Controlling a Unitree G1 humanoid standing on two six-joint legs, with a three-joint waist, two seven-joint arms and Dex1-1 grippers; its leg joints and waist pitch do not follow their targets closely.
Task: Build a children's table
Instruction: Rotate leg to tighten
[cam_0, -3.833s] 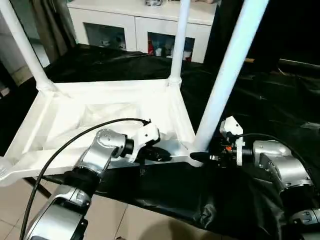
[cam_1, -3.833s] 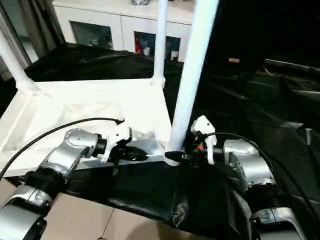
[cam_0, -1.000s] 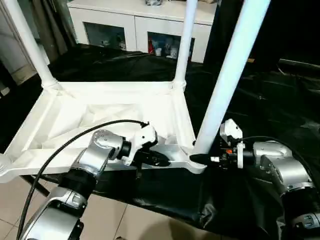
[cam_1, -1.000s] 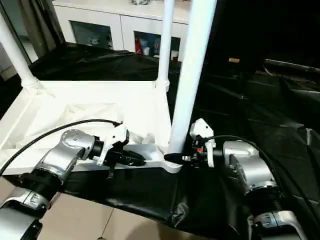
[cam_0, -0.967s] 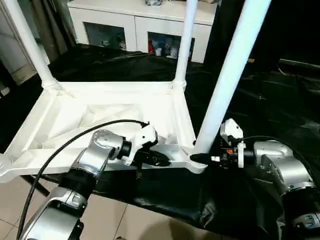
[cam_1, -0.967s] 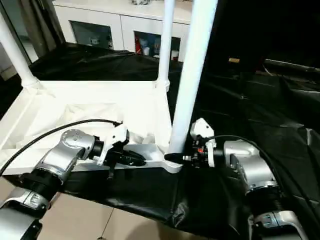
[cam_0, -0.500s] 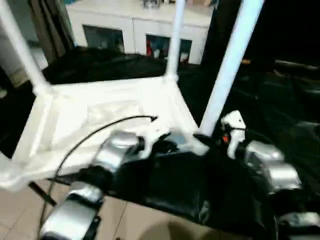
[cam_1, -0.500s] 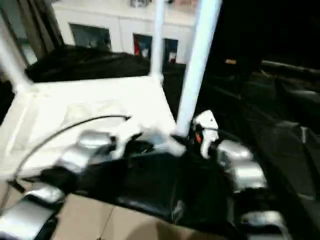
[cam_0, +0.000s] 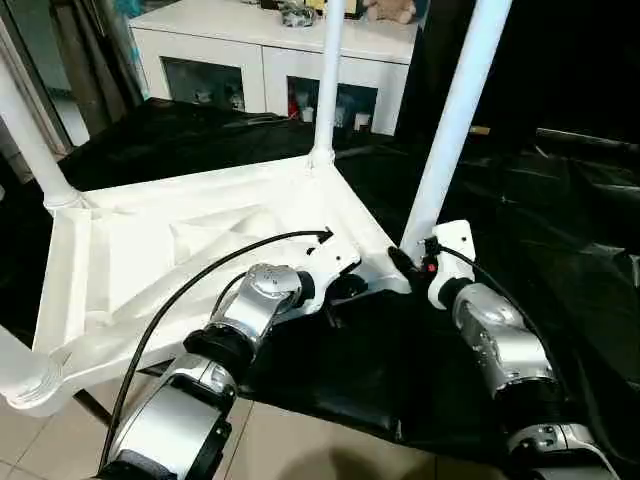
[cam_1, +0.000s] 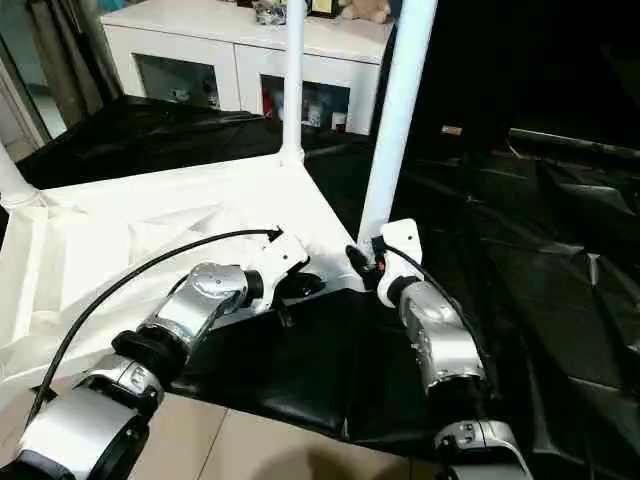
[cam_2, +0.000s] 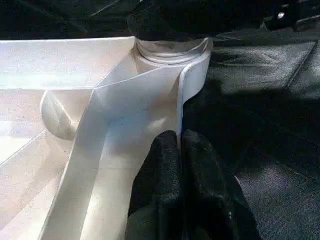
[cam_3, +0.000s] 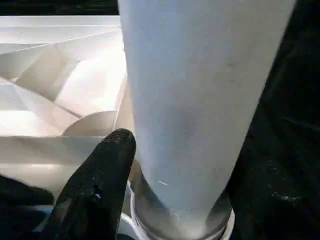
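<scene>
Tabletop (cam_0: 150, 250) lies inverted — legs (cam_0: 455, 115) pointing upward.

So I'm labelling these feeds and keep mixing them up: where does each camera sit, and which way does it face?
Eye views: on the head, looking down past both silver forearms at the upturned tabletop on black cloth.
Left wrist view: along the left gripper, its fingers pinching the tabletop's rim near a corner socket.
Right wrist view: along the right gripper's one visible finger, close against the near leg.
Shared: both wrist views show that same corner.
</scene>
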